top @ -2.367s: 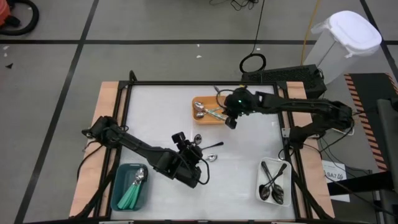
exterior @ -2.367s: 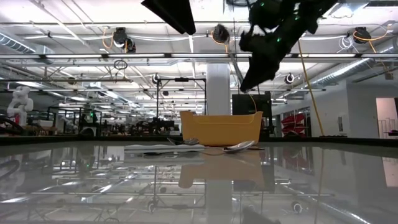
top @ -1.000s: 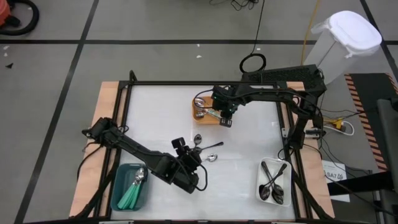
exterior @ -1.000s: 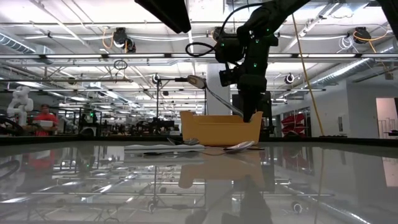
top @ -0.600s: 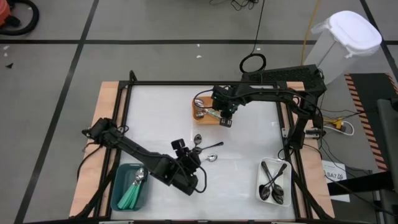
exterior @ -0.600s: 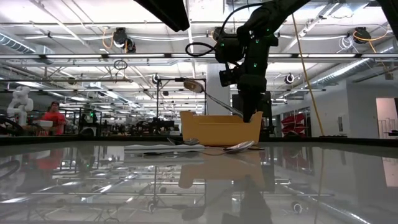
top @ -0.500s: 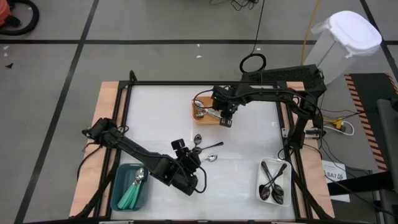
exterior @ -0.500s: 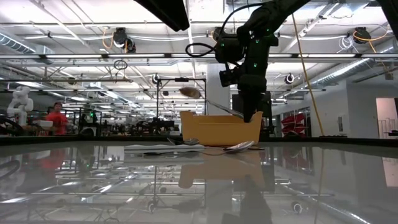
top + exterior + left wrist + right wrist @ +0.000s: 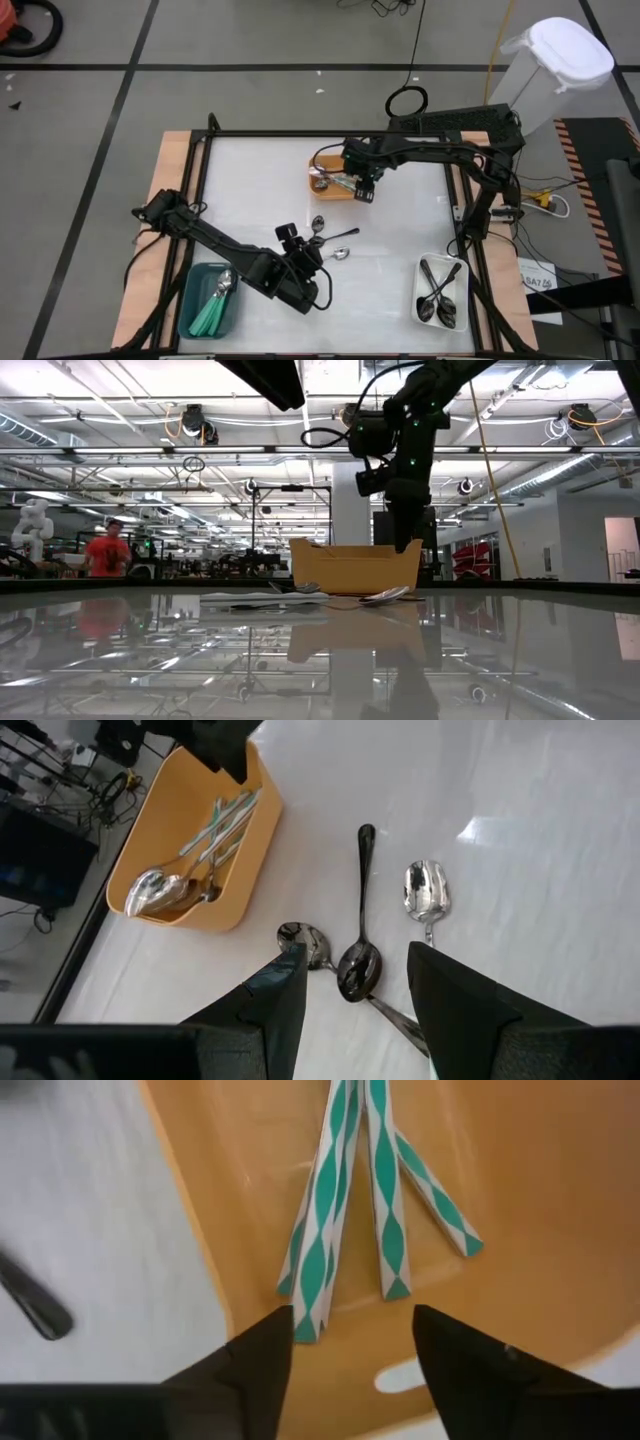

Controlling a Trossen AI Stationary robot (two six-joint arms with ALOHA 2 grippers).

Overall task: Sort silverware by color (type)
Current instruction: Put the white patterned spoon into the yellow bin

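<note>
Orange tray (image 9: 322,170) (spoons (image 9: 345,1190) inside) under open right gripper (image 9: 350,1345).

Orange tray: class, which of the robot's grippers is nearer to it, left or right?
Right. The right gripper hangs over the orange tray, fingers open above the spoon handles inside. The left gripper waits farther off, over the loose spoons at mid-table.

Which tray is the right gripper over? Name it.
The orange tray, at the table's far side. The right gripper hangs over it; the teal tray and white tray sit at the near side.
</note>
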